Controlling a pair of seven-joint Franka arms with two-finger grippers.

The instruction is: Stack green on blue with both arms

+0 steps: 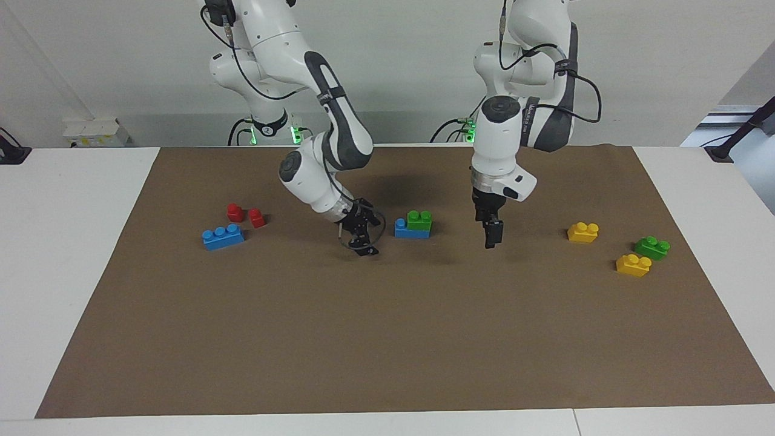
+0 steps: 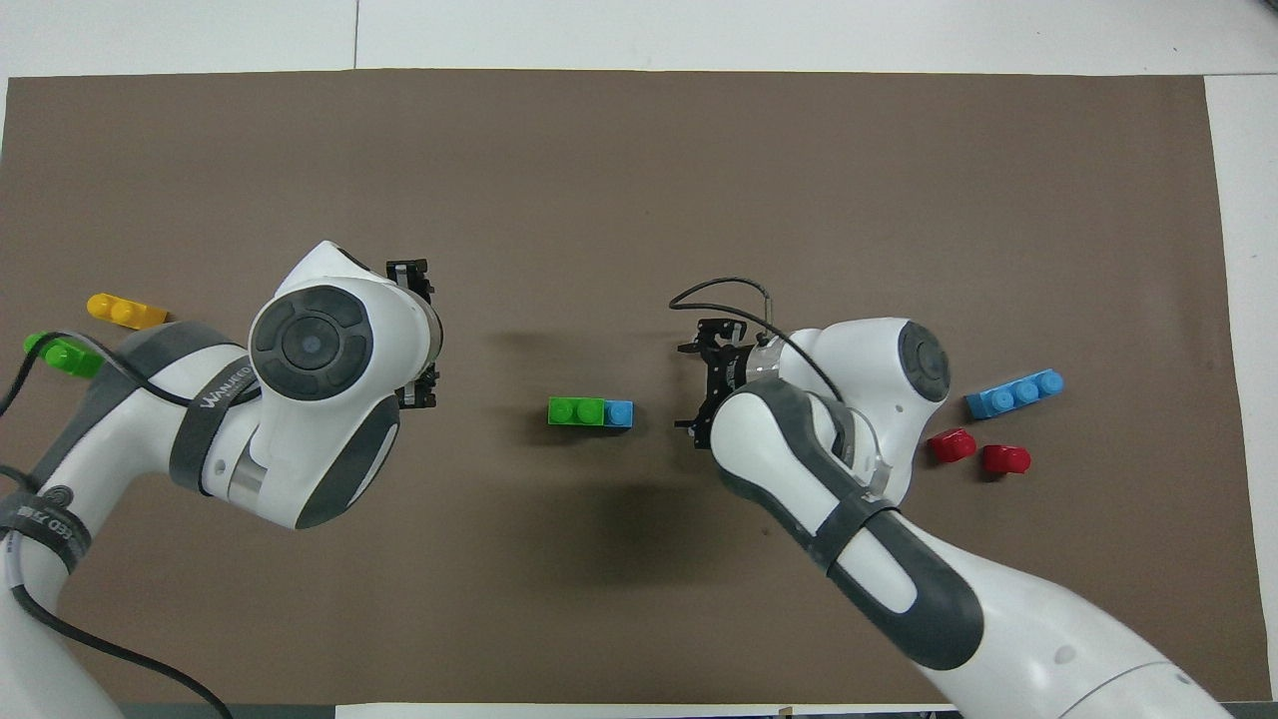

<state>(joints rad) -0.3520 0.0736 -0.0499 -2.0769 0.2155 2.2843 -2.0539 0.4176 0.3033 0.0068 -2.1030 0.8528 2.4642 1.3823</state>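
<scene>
stack: green brick (image 1: 419,219) sits on blue brick (image 1: 411,228), mid-table
left tool (image 1: 491,238): you see it empty; fingers apart
right tool (image 1: 361,241): empty, fingers apart

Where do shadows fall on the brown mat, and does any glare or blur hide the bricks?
Facing view: a soft dark patch on the brown mat near the robots, above the green brick stacked on the blue brick. Overhead view: soft patches around that stack. No glare; bricks sharp in both.

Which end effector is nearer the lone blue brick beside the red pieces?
Right. The right end effector hangs between that blue brick and the stacked pair; the left end effector is past the stack, toward the left arm's end.
</scene>
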